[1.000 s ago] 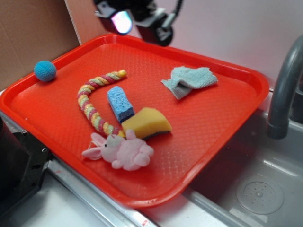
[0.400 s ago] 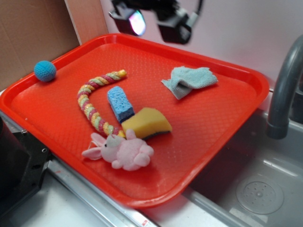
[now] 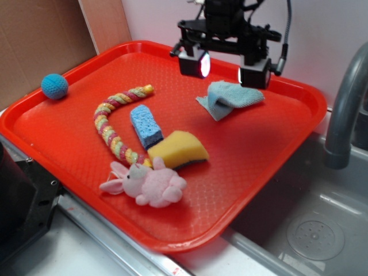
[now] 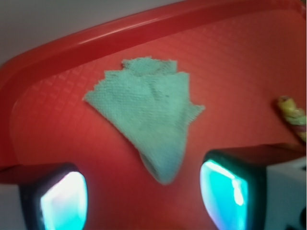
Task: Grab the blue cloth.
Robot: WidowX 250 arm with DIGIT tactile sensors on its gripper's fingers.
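Note:
The blue cloth (image 3: pixel 230 98) is a small pale teal rag, crumpled flat on the red tray (image 3: pixel 270 149) near its far right side. In the wrist view the blue cloth (image 4: pixel 148 108) spreads ahead of me, with its pointed corner reaching toward the gap between my fingers. My gripper (image 3: pixel 225 68) hovers just above and behind the cloth, open, with nothing between its glowing fingertips. My gripper (image 4: pixel 144 199) shows both pads wide apart at the bottom of the wrist view.
On the tray lie a bright blue sponge (image 3: pixel 145 125), a yellow sponge (image 3: pixel 179 149), a braided rope toy (image 3: pixel 115 123), a pink plush bunny (image 3: pixel 146 183) and a blue crocheted ball (image 3: pixel 54 86). A grey faucet (image 3: pixel 345 109) and a sink (image 3: pixel 310 230) are at right.
The gripper has moved right and down from the tray's far edge to just above the blue cloth. It has stayed open. The cloth lies where it was.

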